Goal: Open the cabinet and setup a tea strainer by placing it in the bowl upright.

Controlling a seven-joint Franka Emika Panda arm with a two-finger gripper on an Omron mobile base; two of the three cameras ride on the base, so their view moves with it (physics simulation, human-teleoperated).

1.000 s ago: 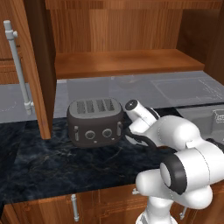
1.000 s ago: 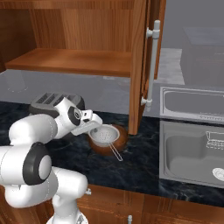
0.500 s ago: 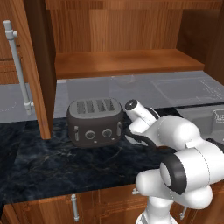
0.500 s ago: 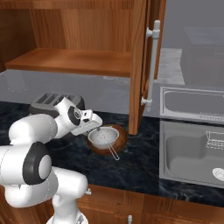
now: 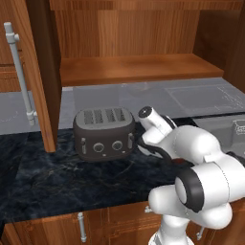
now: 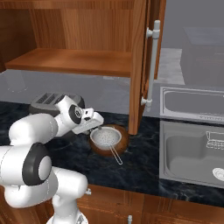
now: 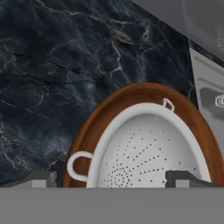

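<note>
The strainer [image 6: 105, 138] sits cup-up in the bowl [image 6: 122, 144], its perforated cup taking up most of the bowl's inside, with a band of brown rim showing around it in the hand view [image 7: 105, 114]. Its thin handle reaches out over the bowl's near rim and slants down toward the front of the tabletop [image 6: 144, 168]. In the hand view a small loop on the strainer's rim [image 7: 167, 104] lies at the far side, and a larger loop sits at the left. The gripper [image 6: 92, 124] hovers just above and to the left of the strainer, fingers spread wide; the dark tips [image 7: 183, 176] stand on either side of the cup with nothing between them, and I cannot tell whether they touch its rim. The bowl rests on dark marble, close to the lower edge of the open right cabinet door [image 6: 140, 65], which hangs just behind and to its right. The toaster [image 5: 103, 132] stands to the left of the bowl, with the arm's wrist between them. Open marble lies in front of the bowl and toaster up to the tabletop's front edge. To the right, past a strip of marble, the sink [image 6: 192, 151] begins. Above, the cabinet [image 5: 134, 43] stands open, its wooden shelf [image 5: 139, 67] bare.
</note>
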